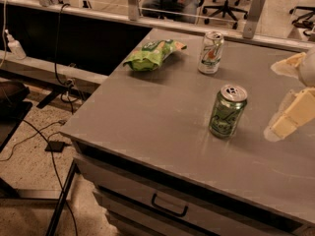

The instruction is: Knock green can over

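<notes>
The green can stands upright on the grey table, right of centre, its silver top and pull tab showing. My gripper comes in from the right edge, just right of the can and apart from it, at about the can's height. Its two pale yellow fingers stand apart with a gap between them and hold nothing.
A white-silver can with a green and red logo stands upright at the back of the table. A green snack bag lies at the back left. A drawer handle shows below the front edge. Cables lie on the floor at left.
</notes>
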`<state>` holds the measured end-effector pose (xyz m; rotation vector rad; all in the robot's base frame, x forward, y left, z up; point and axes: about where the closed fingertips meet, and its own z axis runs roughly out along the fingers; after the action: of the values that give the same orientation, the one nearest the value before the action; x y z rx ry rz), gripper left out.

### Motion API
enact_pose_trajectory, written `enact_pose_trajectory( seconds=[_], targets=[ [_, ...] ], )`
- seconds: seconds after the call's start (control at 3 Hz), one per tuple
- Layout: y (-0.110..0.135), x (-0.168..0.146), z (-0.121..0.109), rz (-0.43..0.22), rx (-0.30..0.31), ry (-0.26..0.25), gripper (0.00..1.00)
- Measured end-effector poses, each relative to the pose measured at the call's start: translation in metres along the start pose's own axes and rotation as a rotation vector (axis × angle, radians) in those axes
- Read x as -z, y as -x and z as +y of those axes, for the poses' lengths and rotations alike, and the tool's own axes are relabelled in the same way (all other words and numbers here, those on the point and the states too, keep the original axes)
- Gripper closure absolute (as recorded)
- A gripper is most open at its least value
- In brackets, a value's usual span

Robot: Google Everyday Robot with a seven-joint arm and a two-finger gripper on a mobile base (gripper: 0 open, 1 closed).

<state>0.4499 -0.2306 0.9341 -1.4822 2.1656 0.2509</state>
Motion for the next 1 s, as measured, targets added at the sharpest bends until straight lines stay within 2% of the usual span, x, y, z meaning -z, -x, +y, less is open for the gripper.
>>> enact_pose_trajectory(
  seconds=[0.33,0.67,1.0],
  targets=[
    [-0.0126,-0.0156,-0.0033,-0.250,-0.135,0.008,0.00],
    [-0.0116,-0.0218,-0.0001,-0.416,-0.203,0.024,0.00],
    [-0.0043,-0.0206,0.0055,-0.559,-0.230,-0.011,0.00]
  ],
)
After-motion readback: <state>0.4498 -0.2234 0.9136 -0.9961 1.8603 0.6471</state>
